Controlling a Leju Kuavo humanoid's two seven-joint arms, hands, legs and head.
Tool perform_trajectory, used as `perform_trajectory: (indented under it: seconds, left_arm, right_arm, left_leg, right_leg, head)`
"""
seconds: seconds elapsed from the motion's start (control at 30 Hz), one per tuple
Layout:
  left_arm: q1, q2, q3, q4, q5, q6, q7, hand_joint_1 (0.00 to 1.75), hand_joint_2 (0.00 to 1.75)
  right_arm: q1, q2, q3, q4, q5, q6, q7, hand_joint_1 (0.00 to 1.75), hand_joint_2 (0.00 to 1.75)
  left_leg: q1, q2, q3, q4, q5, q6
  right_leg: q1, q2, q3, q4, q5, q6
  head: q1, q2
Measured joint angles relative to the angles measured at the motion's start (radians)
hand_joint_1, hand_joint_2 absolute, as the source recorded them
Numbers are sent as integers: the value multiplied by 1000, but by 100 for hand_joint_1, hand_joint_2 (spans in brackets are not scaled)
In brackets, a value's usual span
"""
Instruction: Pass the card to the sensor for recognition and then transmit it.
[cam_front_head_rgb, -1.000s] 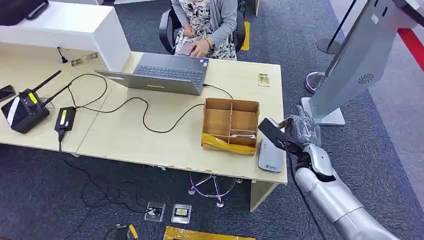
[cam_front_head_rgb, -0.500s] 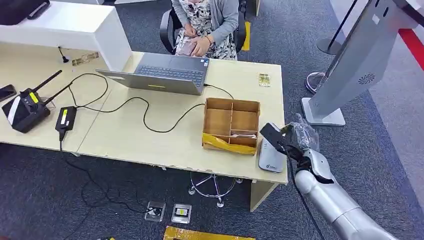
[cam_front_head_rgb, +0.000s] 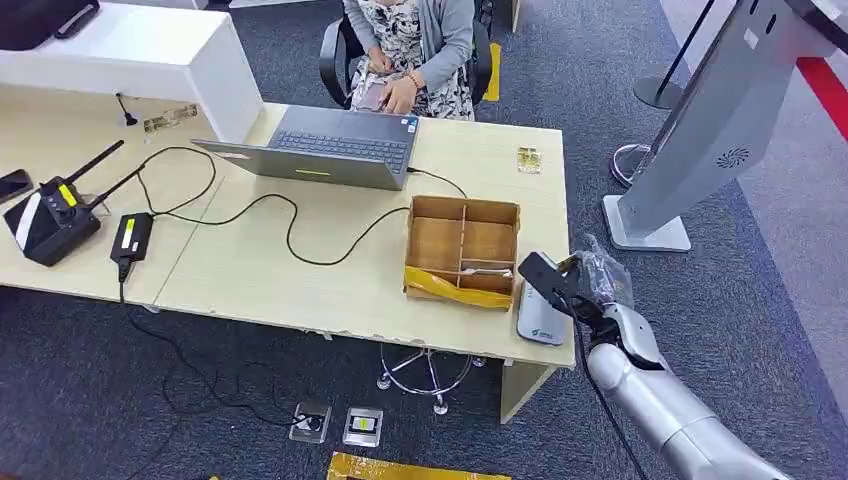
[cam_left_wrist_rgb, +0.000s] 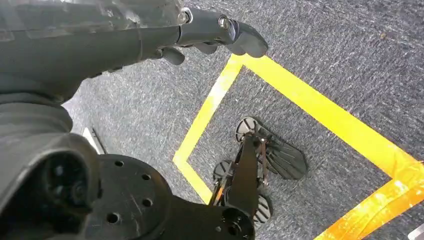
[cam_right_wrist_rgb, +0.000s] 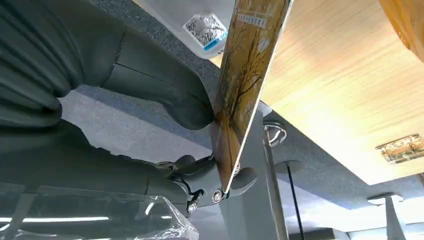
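- The right hand pinches the card between thumb and fingers, edge-on, just above the grey sensor at the counter corner.
- Lower the card flat and centred over the sensor's face, close, and pause for the read.
- The left hand hangs over the floor, holding nothing, its fingers seemingly apart.
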Motion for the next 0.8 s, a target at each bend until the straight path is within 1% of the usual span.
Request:
perform_trajectory:
  seconds: [0.3,0.4,0.5,0.8]
  left_arm:
    - [0,0,0,0,0,0,0,0,0]
    - [0,0,1,0,9,15,0,0,0]
    - [0,0,1,0,11,23,13,0,0]
    - [0,0,1,0,23,28,14,0,0]
  right_arm:
    - [0,0,5,4,-7,-3,-1,175,175]
    - [6,-2,29,25,-103,-37,-28,175,175]
    - [11,0,35,31,-113,-46,-43,175,175]
    - [10,5,56,81,-170,-64,-85,175,175]
  left_leg:
    - [0,0,0,0,0,0]
    - [0,0,0,0,0,0]
    - [0,0,0,0,0,0]
    - [0,0,0,0,0,0]
  right_leg:
    - [0,0,0,0,0,0]
    - [0,0,0,0,0,0]
    - [0,0,0,0,0,0]
    - [0,0,0,0,0,0]
  head:
    - [0,0]
    - [0,0]
    - [0,0]
    - [0,0]
